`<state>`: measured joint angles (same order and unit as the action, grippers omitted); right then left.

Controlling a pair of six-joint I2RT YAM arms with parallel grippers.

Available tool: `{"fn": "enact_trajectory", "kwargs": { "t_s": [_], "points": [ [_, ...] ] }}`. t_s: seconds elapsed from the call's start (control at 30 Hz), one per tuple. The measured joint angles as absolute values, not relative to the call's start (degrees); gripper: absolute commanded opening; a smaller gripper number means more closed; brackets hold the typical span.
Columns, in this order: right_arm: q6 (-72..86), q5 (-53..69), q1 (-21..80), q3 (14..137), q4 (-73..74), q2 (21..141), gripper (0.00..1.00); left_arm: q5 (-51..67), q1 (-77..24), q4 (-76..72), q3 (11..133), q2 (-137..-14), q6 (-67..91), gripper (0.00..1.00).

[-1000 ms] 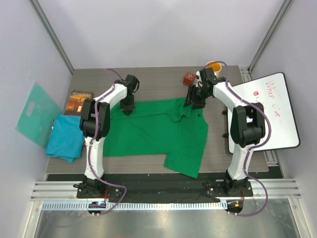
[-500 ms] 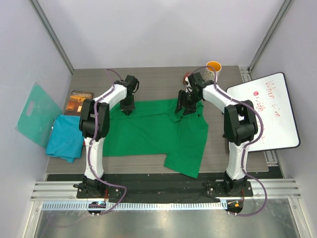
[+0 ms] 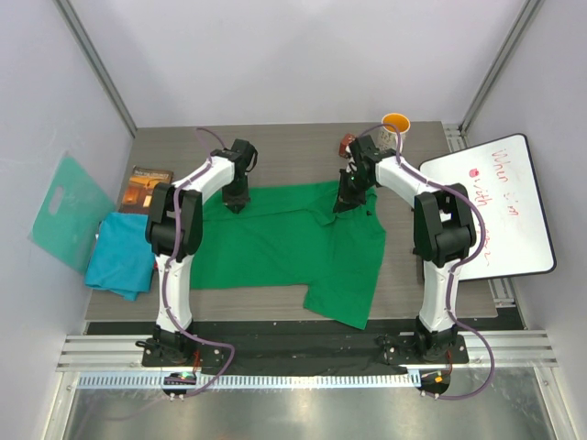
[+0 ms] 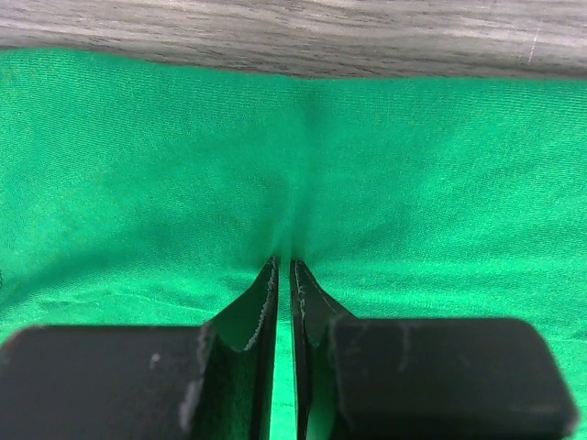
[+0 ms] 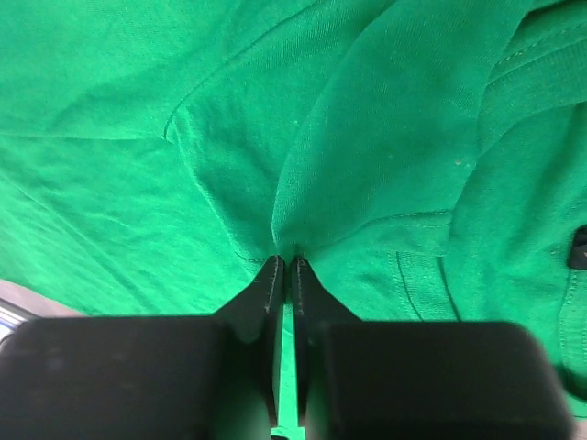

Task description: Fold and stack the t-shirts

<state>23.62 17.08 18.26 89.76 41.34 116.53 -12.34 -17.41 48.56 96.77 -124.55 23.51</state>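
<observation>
A bright green t-shirt (image 3: 284, 243) lies spread across the middle of the table, its far edge toward the back. My left gripper (image 3: 237, 205) is shut on a pinch of its far left edge; in the left wrist view the cloth (image 4: 293, 165) puckers up into the closed fingertips (image 4: 283, 268). My right gripper (image 3: 345, 203) is shut on the shirt's far right part, near the collar and sleeve, where the fabric (image 5: 367, 137) bunches into the tips (image 5: 285, 263). A teal-blue t-shirt (image 3: 121, 257) lies folded at the table's left edge.
A brown book (image 3: 147, 187) lies behind the teal-blue shirt, and a stiff teal board (image 3: 66, 209) leans at the far left. An orange cup (image 3: 396, 123) and a brown object (image 3: 348, 143) stand at the back right. A whiteboard (image 3: 500, 206) lies at the right edge.
My right gripper has come left and down from beside the brown object onto the green shirt and has closed on its cloth. The left gripper has kept its grip in place.
</observation>
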Motion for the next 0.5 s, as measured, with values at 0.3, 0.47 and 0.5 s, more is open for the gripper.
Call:
{"fn": "enact_trajectory", "kwargs": {
  "t_s": [0.3,0.47,0.5],
  "points": [
    [23.0,16.1,18.3,89.8,44.1,116.5,0.01,-12.3,-17.4,47.9,96.2,-124.2,23.5,0.09],
    [21.8,14.4,18.3,89.7,47.7,116.4,0.01,-12.3,-17.4,47.9,96.2,-124.2,23.5,0.09],
    [21.5,14.1,18.3,89.6,48.2,116.3,0.01,-12.3,-17.4,47.9,96.2,-124.2,23.5,0.09]
  ]
}}
